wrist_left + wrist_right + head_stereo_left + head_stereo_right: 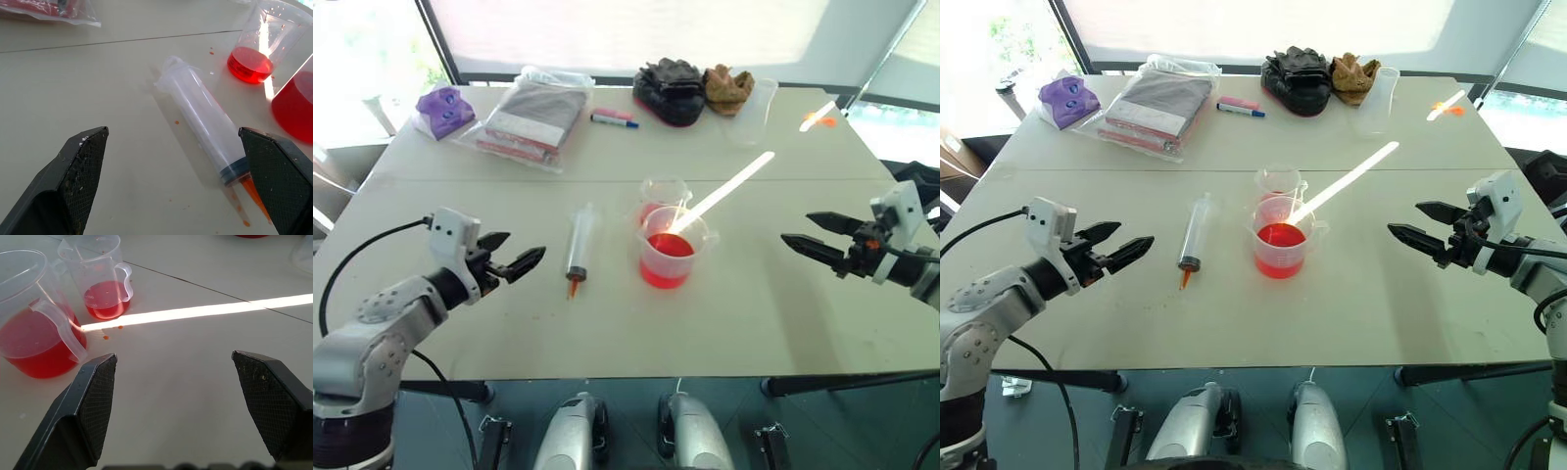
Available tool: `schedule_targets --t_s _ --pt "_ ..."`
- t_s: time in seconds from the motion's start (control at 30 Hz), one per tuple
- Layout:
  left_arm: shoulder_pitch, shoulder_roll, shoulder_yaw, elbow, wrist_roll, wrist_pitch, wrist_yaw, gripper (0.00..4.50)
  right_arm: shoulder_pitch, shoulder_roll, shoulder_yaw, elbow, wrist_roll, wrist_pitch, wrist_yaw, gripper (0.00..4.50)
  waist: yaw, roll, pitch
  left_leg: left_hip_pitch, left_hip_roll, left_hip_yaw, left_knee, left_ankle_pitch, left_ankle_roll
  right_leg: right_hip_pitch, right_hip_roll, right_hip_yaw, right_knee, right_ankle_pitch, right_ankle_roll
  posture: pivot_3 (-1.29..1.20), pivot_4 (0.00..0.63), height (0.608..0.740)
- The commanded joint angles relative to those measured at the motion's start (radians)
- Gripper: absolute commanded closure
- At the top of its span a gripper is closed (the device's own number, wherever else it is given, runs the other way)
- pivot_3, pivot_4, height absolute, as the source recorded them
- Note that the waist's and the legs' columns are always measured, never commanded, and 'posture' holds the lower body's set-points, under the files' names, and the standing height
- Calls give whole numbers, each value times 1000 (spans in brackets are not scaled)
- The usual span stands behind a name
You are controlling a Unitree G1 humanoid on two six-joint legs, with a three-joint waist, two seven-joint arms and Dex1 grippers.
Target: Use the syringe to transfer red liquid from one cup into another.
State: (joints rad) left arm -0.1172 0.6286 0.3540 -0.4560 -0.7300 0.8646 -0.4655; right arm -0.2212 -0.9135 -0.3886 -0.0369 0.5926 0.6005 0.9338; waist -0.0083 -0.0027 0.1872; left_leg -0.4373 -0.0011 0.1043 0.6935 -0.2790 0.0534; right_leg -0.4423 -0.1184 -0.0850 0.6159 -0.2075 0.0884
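white table (pixel 783 323), bright window blind (pixel 626 29)

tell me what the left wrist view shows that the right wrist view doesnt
Left wrist view alone: the syringe lying on the table, its orange tip near the open left gripper, plus a bagged item's edge.

Right wrist view alone: the cups' handles, seen past the open right gripper.

Both: the small cup with a shallow red layer, the big cup holding more red liquid, and red drips on the table.
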Motion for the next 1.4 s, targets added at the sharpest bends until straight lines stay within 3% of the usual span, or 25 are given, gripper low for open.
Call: schedule_targets --t_s 0.03,0.3,0.53,0.9,0.97,1.07,1.17,1.4 --pt "-23 16 37 -22 -17 -14 0 12 -26 -7 -15 -15 1 -22 2 563 1 0 0 0 0 0 0 0 0 0 0 0 0 0 0 0 150 740" --pt "10 16 -3 -16 35 -74 -32 12 -45 4 16 23 -60 -82 -20 563 -2 0 0 0 0 0 -1 1 -2 0 0 0 -1 0 0 0 150 740" --pt "7 -80 -31 4 66 -163 -6 12 -46 40 26 25 -68 -101 -34 563 0 0 0 0 0 0 -2 1 -2 0 0 0 -2 0 0 0 150 740" --pt "-35 -45 -59 -9 122 -175 13 12 -46 24 36 26 -105 -112 -67 563 1 0 0 0 0 0 -2 1 -1 0 0 0 -2 0 0 0 150 740" --pt "-95 -28 -56 -14 108 -113 52 12 -69 -5 26 21 -88 -98 -35 563 2 0 0 0 0 0 -2 1 -1 0 0 0 -2 0 0 0 150 740" --pt "-257 34 -61 40 -7 142 71 12 -127 -68 10 -36 10 2 43 563 4 0 0 0 0 0 -2 1 -1 0 0 0 -1 0 0 0 150 740" --pt "-458 112 -155 158 -53 345 -2 12 -175 -130 30 -136 104 115 102 563 5 0 0 0 0 0 -1 2 2 0 2 -1 0 1 1 0 150 740" --pt "-947 38 -360 576 -15 711 -5 12 -301 -157 42 -260 245 232 117 563 22 -2 1 -1 0 0 1 4 1 2 8 -3 0 2 6 0 150 740"
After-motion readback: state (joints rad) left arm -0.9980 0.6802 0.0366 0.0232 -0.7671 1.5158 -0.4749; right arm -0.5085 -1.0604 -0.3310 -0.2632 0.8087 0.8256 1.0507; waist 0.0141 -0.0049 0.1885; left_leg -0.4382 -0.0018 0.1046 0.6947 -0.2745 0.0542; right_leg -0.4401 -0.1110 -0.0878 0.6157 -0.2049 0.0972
